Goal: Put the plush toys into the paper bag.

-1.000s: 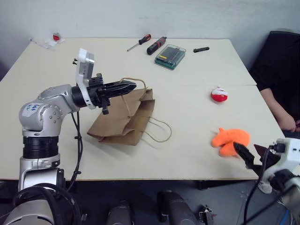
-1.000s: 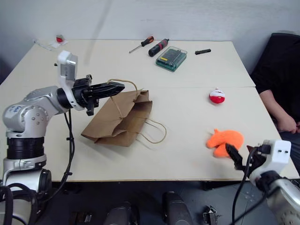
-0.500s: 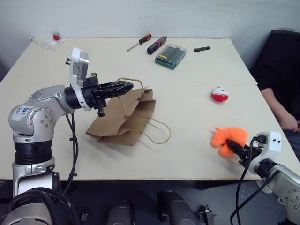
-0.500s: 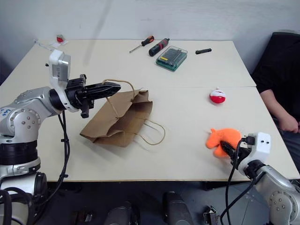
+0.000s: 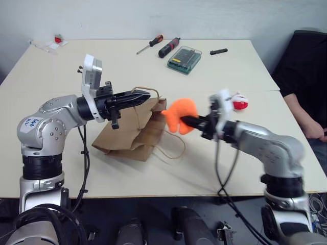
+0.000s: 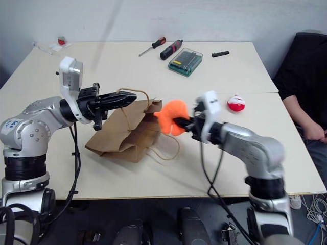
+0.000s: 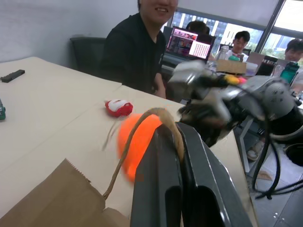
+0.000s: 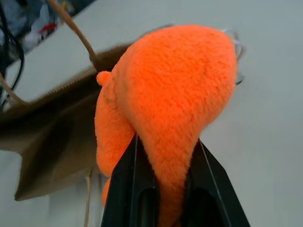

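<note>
My right pincer clamped on orange plush, held at paper bag mouth. Soft, light, squashes, so I grip mid-body. Left pincer clenched on bag's cord handle. Red-white toy w/ me later, far right on desk.

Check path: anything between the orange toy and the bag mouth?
Nothing visible. The right gripper holds the orange plush toy just off the paper bag mouth, which the left gripper lifts by one cord handle. The bag's other handle lies on the table below, clear of the path.
</note>
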Robot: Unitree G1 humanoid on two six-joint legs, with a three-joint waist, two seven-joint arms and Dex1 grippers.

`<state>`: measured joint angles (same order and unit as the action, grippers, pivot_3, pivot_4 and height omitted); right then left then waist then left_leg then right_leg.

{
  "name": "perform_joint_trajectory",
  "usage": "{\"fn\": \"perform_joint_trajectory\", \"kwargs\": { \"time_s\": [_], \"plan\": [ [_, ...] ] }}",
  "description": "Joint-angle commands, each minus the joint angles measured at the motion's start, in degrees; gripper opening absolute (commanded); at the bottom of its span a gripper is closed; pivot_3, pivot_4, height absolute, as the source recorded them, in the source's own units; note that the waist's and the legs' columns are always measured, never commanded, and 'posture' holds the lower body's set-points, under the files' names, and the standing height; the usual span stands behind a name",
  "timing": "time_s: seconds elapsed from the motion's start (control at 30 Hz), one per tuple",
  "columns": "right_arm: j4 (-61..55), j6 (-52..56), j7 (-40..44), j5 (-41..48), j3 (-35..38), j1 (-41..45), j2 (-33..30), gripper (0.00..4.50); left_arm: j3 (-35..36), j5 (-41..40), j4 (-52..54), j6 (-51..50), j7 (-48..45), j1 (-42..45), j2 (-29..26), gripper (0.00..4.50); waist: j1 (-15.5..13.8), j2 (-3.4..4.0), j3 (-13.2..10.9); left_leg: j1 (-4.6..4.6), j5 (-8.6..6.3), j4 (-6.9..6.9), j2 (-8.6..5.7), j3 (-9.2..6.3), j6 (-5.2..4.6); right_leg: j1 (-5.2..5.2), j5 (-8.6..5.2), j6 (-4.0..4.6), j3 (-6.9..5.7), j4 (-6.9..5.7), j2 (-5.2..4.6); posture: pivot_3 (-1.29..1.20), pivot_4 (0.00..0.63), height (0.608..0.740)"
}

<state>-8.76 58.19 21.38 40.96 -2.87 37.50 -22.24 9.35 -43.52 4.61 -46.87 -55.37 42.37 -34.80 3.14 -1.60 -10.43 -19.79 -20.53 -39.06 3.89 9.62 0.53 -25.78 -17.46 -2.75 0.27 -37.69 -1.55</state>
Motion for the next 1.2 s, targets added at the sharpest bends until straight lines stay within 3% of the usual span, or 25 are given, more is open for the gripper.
{"fn": "perform_joint_trajectory", "kwargs": {
  "time_s": [0.03,0.27,0.4,0.77,0.97,1.2],
  "plan": [
    [3.67,-3.54,4.41,-3.8,-4.25,3.94,1.42,0.09,-3.11,2.61,1.44,3.98,-2.52,0.05,-0.73,0.0,-0.02,0.01,0.0,-0.04,0.0,0.0,-0.02,0.0,-0.02,-0.03,0.0,0.0,-0.01,0.0,-0.03,0.0,0.15,0.74],
    [3.3,-6.54,15.43,-10.15,-15.05,7.74,-0.03,0.09,-4.93,3.32,0.2,5.88,-2.93,0.31,0.98,0.0,0.3,0.02,-0.01,-0.62,0.05,-0.13,0.02,0.04,-0.02,-0.78,0.02,-0.04,0.01,-0.21,0.0,0.0,0.15,0.74],
    [4.44,-17.05,20.76,-21.44,-23.73,10.48,-3.2,0.09,-5.74,3.25,-0.08,6.03,-2.85,1.33,2.02,0.0,0.37,0.02,-0.01,-0.61,0.05,-0.15,0.0,0.06,-0.02,-0.77,0.02,-0.03,0.03,-0.25,-0.01,0.0,0.15,0.74],
    [7.89,-15.61,29.63,-17.1,-20.18,13.37,4.7,0.09,-6.08,0.96,-0.14,4.31,-3.77,4.61,4.28,0.0,0.37,0.02,-0.01,-0.61,0.06,-0.17,0.0,0.05,-0.04,-0.77,0.02,-0.03,0.01,-0.28,-0.04,0.0,0.15,0.74],
    [24.77,-18.81,24.55,-19.11,-14.91,13.88,14.83,0.09,-5.27,-0.3,0.31,3.29,-2.45,6.77,6.45,0.0,0.56,0.02,-0.01,-0.57,0.09,-0.22,0.0,0.06,-0.03,-0.76,0.02,-0.02,0.03,-0.41,-0.02,0.0,0.15,0.74],
    [29.11,-22.3,22.41,-23.7,-13.32,14.76,14.22,0.09,-8.14,5.94,-6.35,9.39,-4.86,8.18,6.5,0.0,1.52,0.03,-0.01,-0.58,0.1,-0.21,-0.02,0.04,-0.05,-0.76,0.02,-0.02,0.0,-0.41,-0.08,0.0,0.15,0.74]
  ]
}}
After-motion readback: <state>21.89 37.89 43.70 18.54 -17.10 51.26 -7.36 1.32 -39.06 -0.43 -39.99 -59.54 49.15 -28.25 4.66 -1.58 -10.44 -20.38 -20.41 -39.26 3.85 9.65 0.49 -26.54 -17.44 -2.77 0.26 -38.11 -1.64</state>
